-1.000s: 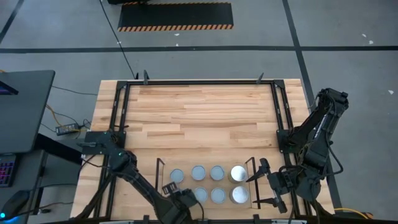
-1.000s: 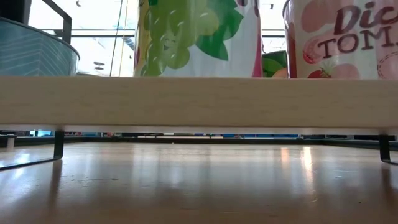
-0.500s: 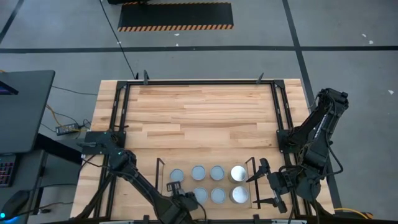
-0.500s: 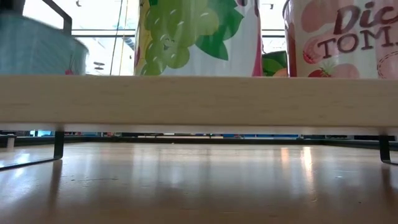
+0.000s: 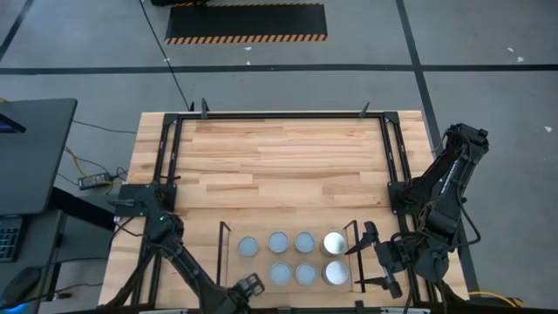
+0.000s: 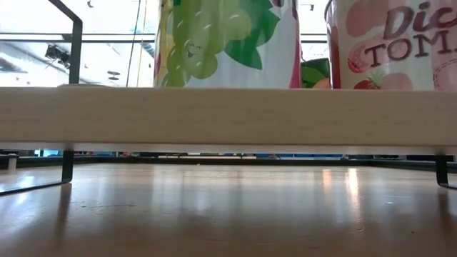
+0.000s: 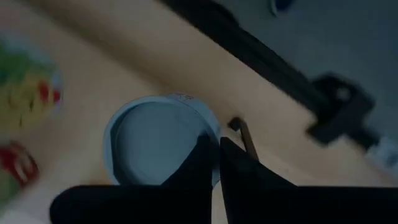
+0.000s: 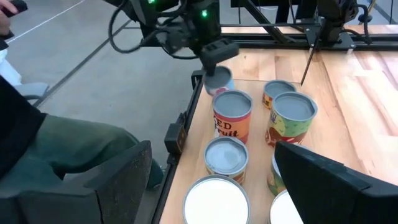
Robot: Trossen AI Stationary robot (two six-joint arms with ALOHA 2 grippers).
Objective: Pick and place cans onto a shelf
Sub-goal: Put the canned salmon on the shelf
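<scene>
The shelf point(image 5: 264, 258) stands at the table's near edge with several silver-topped cans point(image 5: 304, 242) upright in two rows; two at its right end have white tops point(image 5: 335, 243). My left gripper point(image 5: 248, 283) points down above the shelf's near left corner, shut on a blue-grey-topped can point(image 7: 149, 149), which shows lifted in the right wrist view point(image 8: 219, 81). My right gripper point(image 5: 377, 257) waits open beside the shelf's right rail. In the low view, a grape-label can point(image 6: 228, 43) and a tomato can point(image 6: 393, 43) stand on the shelf board point(image 6: 228, 114). My left gripper pinches the can's top rim point(image 7: 213, 127) between its two fingers, one over the lid and one outside the wall. The fingers point(image 7: 199, 162) come from above, pointing down. The can hangs upright below them, lifted clear of the shelf.
A black outer frame point(image 5: 174, 157) runs round the table's work area. The far half of the wooden table point(image 5: 279, 166) is bare. A person sits off the table's near left side point(image 8: 50, 155). A dark desk point(image 5: 26, 157) stands to the left.
My left gripper has rolled about its own downward line and risen a little toward the table's near edge. The blue-grey can has come up with it: it has left the shelf's left end in the low view, lifted clear, still upright.
</scene>
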